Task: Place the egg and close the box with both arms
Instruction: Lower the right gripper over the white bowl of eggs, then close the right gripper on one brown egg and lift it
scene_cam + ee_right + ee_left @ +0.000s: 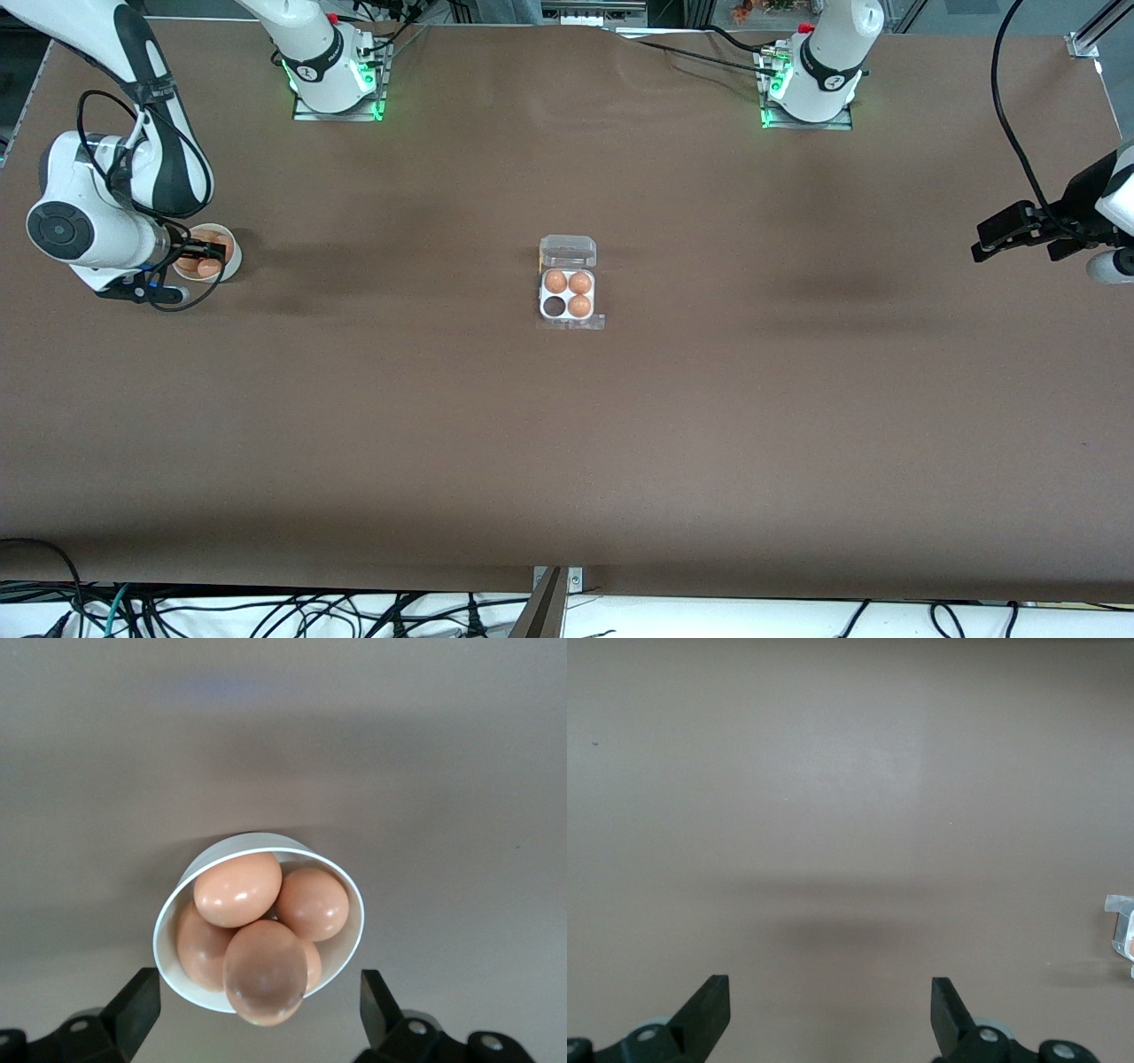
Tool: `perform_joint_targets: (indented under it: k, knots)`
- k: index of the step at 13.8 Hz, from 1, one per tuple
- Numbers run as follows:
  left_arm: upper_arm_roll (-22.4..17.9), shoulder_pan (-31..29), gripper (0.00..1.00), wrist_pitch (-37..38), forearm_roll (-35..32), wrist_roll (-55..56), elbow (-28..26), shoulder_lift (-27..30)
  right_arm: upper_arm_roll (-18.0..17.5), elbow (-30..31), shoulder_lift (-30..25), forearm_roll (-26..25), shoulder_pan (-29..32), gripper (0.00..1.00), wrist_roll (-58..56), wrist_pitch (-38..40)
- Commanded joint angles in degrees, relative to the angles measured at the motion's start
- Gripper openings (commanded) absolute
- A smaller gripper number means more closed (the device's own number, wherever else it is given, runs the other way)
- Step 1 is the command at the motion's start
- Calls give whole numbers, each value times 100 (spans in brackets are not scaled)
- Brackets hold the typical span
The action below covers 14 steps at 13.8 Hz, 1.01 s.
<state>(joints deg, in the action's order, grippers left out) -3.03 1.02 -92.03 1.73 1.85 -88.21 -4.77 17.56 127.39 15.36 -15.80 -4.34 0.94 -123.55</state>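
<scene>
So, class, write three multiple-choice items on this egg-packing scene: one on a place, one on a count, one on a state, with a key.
1. Where is the right gripper?
A. over the bowl of eggs
B. over the box
C. beside its base

2. How many eggs lie in the box?
A. one
B. three
C. four

3. How is the box's lid?
A. shut
B. missing
C. open

Key: 1 A, the right wrist view looks straight down on the bowl; 2 B, one cell is dark and empty; 3 C, the lid lies folded back, clear of the eggs.
</scene>
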Motion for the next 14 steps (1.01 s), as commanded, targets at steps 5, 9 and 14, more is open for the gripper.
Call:
perform_joint_targets:
  k: [5, 9, 14]
  knots:
    - [39, -40, 100, 115, -112, -124, 111, -15, 20, 40, 161, -90, 30, 76, -59, -55]
    - [39, -40, 100, 115, -112, -124, 120, -15, 20, 31, 152, -90, 30, 55, -50, 15]
    - [39, -40, 100, 115, -112, -124, 120, -15, 11, -13, 152, -55, 30, 45, -6, 112]
